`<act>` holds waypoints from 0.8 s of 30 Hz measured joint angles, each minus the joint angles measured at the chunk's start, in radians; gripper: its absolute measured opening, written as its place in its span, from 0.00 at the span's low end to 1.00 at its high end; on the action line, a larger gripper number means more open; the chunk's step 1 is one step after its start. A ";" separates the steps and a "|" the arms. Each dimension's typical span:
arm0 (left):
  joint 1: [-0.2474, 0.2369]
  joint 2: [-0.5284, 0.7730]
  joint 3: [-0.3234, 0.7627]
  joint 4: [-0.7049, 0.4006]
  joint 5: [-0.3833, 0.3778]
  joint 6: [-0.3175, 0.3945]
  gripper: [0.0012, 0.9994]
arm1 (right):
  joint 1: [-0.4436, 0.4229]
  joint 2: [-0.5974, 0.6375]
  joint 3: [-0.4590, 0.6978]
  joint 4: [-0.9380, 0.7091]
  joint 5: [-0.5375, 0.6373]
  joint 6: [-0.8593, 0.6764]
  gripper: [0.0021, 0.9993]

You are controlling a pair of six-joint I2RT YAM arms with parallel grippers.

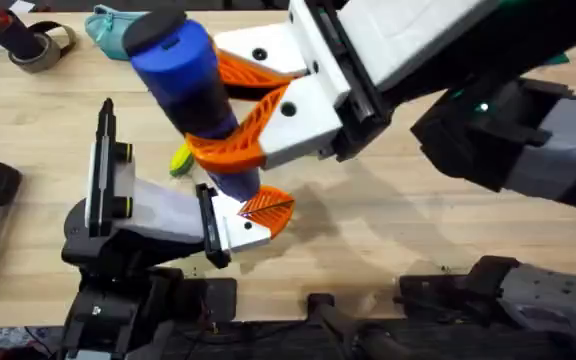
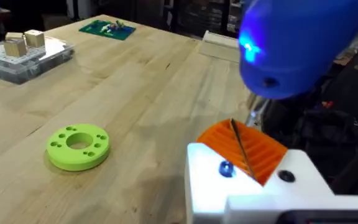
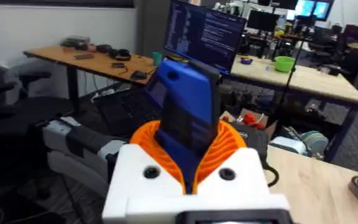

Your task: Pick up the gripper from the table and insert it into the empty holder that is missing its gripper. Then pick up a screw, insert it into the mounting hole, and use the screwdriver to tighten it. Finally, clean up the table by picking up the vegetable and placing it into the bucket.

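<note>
As I look down from overhead, my right hand (image 1: pixel 243 105) grips the screwdriver (image 1: pixel 190 85) upright, its tip at the holder (image 1: pixel 240 228) on my left hand. From the left wrist, the screwdriver (image 2: pixel 291 43) hangs above the gripper (image 2: pixel 247 149); my left hand is closed. From the right wrist, orange pads (image 3: pixel 229 146) clamp the screwdriver (image 3: pixel 188 109).

The middle of the table (image 1: pixel 408 215) is crowded: the right gripper (image 1: pixel 236 108), clamped on the upright screwdriver (image 1: pixel 190 90), stands directly over the holder (image 1: pixel 238 228) and its orange gripper (image 1: pixel 266 208). The vegetable (image 1: pixel 180 158) lies hemmed in just behind the screwdriver. Bare wood lies open around the lime-green disc (image 2: pixel 78 145).
</note>
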 joint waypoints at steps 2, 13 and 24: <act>0.000 0.000 0.000 0.000 0.000 0.000 0.02 | 0.000 0.000 -0.002 -0.001 0.013 -0.004 0.04; 0.000 0.000 0.000 0.000 0.000 0.000 0.02 | 0.023 0.000 -0.043 0.003 0.092 -0.016 0.04; 0.000 0.000 0.000 0.000 0.000 0.000 0.02 | 0.026 0.026 -0.056 0.018 0.119 -0.044 0.04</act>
